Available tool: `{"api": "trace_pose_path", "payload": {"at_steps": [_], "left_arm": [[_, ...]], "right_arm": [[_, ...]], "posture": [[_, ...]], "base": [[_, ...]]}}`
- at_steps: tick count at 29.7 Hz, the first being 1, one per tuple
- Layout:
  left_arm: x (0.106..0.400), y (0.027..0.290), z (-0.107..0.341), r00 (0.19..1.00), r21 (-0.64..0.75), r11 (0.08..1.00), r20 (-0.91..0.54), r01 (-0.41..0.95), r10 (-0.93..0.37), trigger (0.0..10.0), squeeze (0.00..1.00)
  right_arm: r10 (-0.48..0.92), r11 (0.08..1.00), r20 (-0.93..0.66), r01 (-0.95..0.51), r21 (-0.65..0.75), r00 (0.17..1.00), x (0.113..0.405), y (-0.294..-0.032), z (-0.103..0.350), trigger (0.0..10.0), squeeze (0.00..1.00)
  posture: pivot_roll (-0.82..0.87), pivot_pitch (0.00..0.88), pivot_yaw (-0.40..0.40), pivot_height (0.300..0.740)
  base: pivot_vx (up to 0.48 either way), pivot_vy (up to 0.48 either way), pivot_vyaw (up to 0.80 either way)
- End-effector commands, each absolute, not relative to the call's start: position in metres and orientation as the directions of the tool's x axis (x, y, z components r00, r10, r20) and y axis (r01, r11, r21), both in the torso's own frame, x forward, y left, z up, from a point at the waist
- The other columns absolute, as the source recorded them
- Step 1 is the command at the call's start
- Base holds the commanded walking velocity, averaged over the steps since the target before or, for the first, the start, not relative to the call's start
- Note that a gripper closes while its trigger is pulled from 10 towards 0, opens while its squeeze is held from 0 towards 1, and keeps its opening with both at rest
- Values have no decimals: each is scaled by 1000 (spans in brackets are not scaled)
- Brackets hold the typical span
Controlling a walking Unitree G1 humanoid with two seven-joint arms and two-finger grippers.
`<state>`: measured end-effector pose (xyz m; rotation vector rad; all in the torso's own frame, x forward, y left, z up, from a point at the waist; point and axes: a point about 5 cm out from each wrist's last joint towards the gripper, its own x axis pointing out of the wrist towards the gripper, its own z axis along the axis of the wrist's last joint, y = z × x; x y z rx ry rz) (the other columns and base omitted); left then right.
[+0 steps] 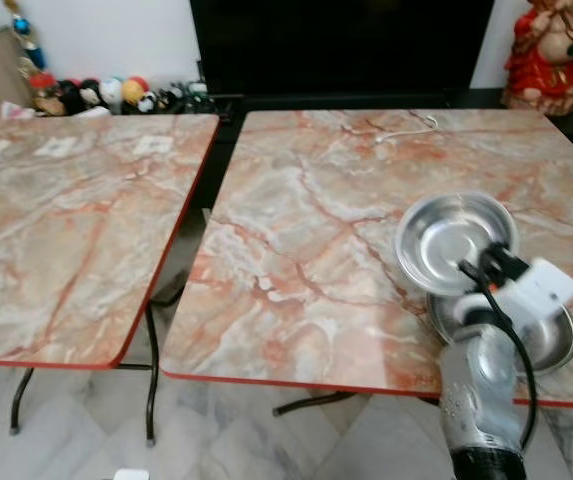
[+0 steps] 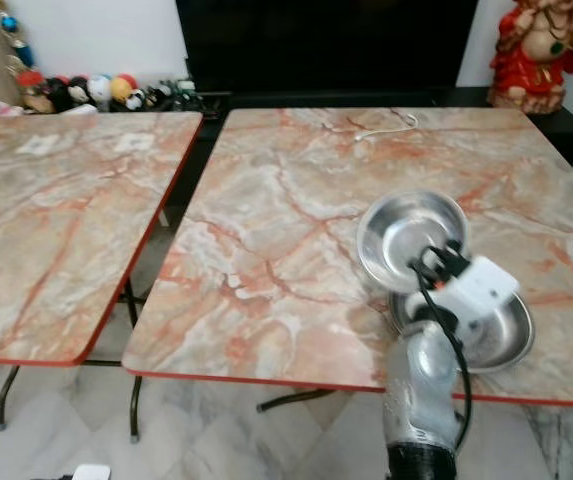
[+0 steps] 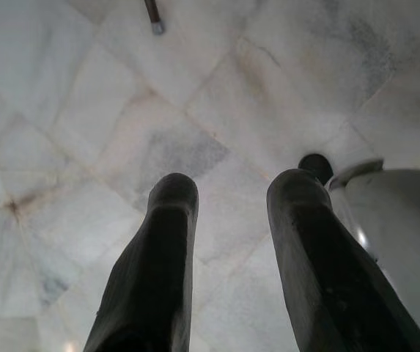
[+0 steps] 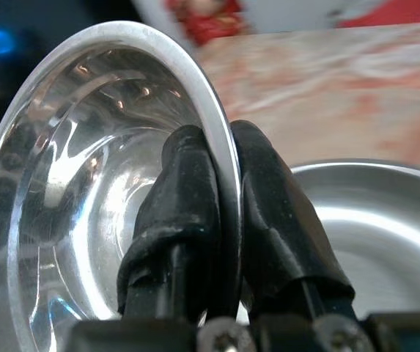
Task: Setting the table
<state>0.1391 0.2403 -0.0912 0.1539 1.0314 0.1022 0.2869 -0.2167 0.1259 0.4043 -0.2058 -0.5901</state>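
Right wrist view: right gripper (image 4: 223, 158) pinches steel bowl (image 4: 85, 183) rim.

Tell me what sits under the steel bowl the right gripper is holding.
Beneath the lifted bowl, pinched at its rim by the right gripper, sits a second steel bowl on the marble table, partly hidden by the wrist.

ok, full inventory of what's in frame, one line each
held bowl: 1, steel, pinched by its rim, tilted above right table
second bowl: 1, steel, on right table near its front edge
tables: 2, pink-orange marble tops, red edging, side by side
cable: 1, white, far side of right table
statue: 1, red and gold, back right
toys: several, multicoloured, back left
right gripper: shut on held bowl's rim
left gripper: open, over floor
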Motion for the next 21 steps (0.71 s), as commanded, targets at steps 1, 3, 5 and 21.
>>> {"api": "trace_pose_path", "payload": {"at_steps": [1,3,5,21], "left_arm": [[141,241,-90,514,183,983,-843,-3,159,10000,0],[141,241,-90,513,184,983,-844,1,157,10000,0],[141,241,-90,512,184,983,-845,4,156,10000,0],[141,242,-90,512,190,982,-846,20,153,10000,0]], "right_arm": [[-623,714,95,515,474,777,283,-222,139,10000,0],[-659,687,80,555,468,748,277,-228,141,10000,0],[-670,675,53,578,458,741,272,-230,140,10000,0],[-620,620,-133,586,521,773,277,-220,120,10000,0]], "posture": [[-145,0,54,740],[-147,0,54,740],[-153,0,56,740],[-144,0,55,740]], "base": [[0,0,0],[0,0,0],[0,0,0],[0,0,0]]}}
